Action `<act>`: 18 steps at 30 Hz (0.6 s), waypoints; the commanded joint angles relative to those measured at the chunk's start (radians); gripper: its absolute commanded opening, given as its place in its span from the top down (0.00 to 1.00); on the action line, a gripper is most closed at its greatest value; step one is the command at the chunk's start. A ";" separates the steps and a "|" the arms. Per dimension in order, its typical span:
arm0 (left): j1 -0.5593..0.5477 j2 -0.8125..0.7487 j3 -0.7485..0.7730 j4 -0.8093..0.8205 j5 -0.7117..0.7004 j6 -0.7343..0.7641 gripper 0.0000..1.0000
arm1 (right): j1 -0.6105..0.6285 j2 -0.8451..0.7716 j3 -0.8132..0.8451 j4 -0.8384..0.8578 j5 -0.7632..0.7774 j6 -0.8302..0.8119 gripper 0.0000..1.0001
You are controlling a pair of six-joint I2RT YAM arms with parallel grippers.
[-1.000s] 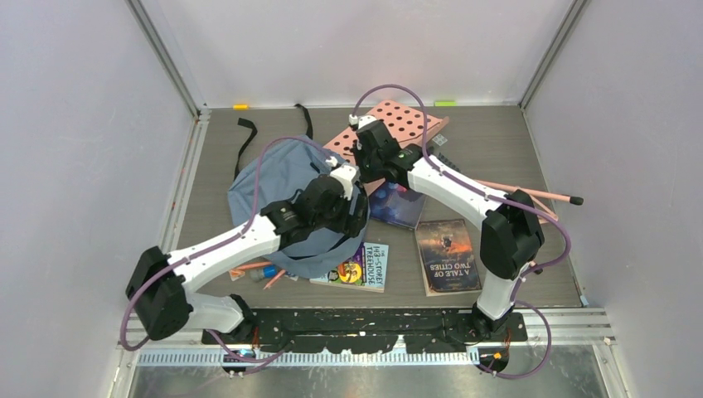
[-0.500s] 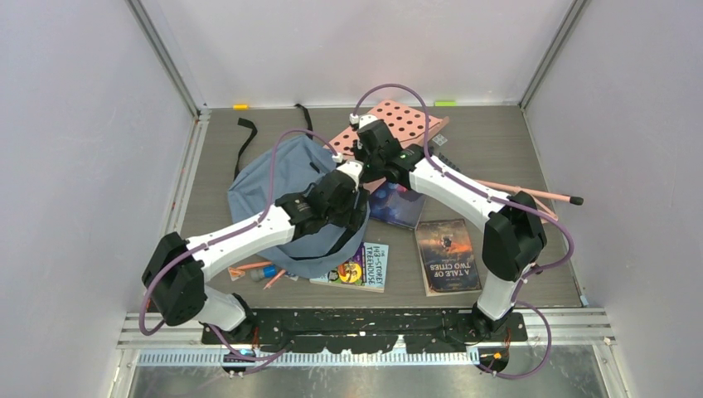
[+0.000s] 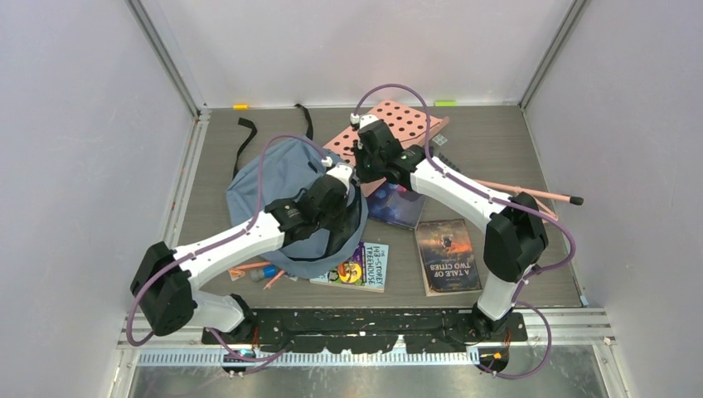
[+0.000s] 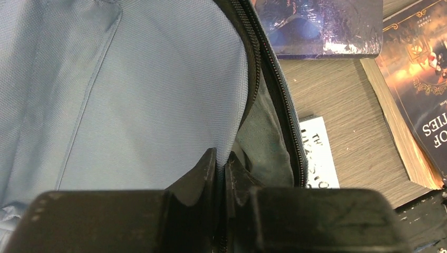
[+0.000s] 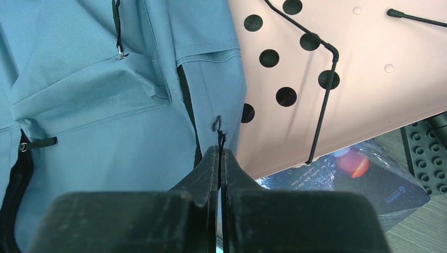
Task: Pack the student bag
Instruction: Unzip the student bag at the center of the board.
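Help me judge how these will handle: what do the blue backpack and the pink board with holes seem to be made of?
The student bag: woven cloth, likely synthetic, matte; fine weave, stitched seams and soft folds show. The pink board: smooth stiff sheet, probably plastic, low sheen; flat face and clean round holes, though painted wood cannot be excluded.

fixed top view: high behind the arm bases, looking down and forward over the whole worktop (image 3: pixel 497 141). left wrist view: tight behind left claw (image 4: pixel 219 154), facing student bag's outer fabric and a narrow part of its opening, worktop strip at right. right wrist view: tight behind right claw (image 5: pixel 220 150), facing bag's outer fabric and pink board (image 5: pixel 342 79). overlap: bag in all three; dark blue book (image 4: pixel 321 26) in both wrist views.
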 commanded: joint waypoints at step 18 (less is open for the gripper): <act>0.000 -0.172 -0.041 -0.096 0.207 0.117 1.00 | -0.005 0.125 0.189 0.098 0.003 -0.071 1.00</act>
